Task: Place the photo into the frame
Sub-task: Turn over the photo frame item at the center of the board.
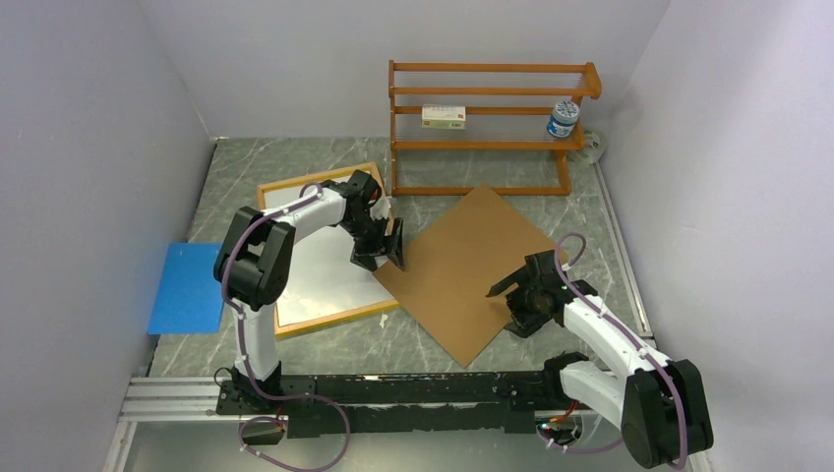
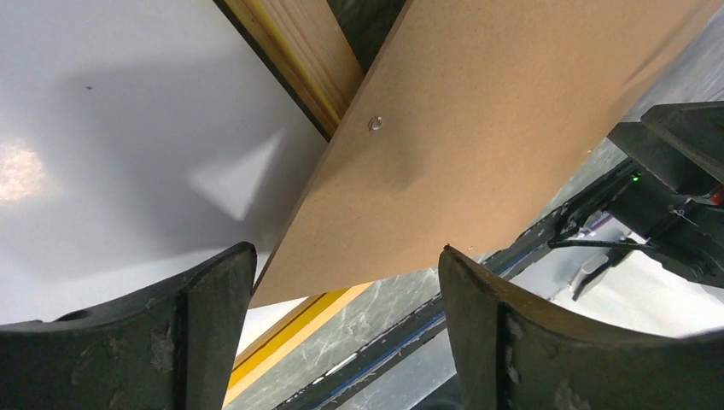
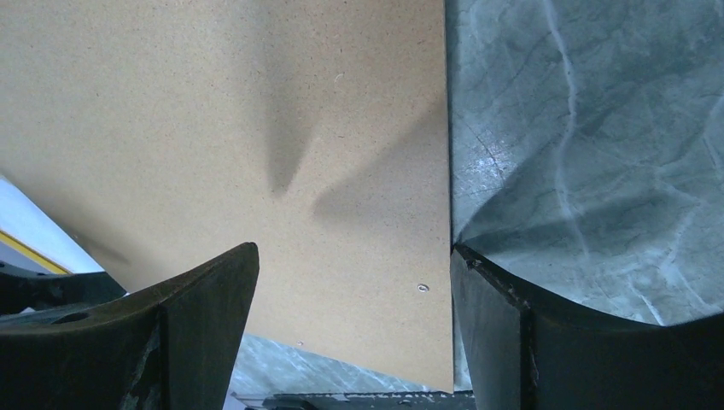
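From above, the frame (image 1: 295, 327) lies flat on the desk (image 1: 580, 206), left of centre and wood-coloured side up, with the photo (image 1: 320, 275) white side up inside its border. The left fingers (image 1: 368, 258) hover spread over the frame's right edge, where a corner of the brown board (image 1: 467, 270) meets it. The right fingers (image 1: 500, 289) are parted over the board's right side. In the left wrist view, the left fingers (image 2: 213, 325) stand wide apart and hold nothing, above photo (image 2: 102, 128), frame (image 2: 299, 51) and overlapping board (image 2: 478, 128). In the right wrist view, the right fingers (image 3: 205, 325) are wide apart and empty, straddling the board (image 3: 213, 111) edge and the desk (image 3: 598, 128).
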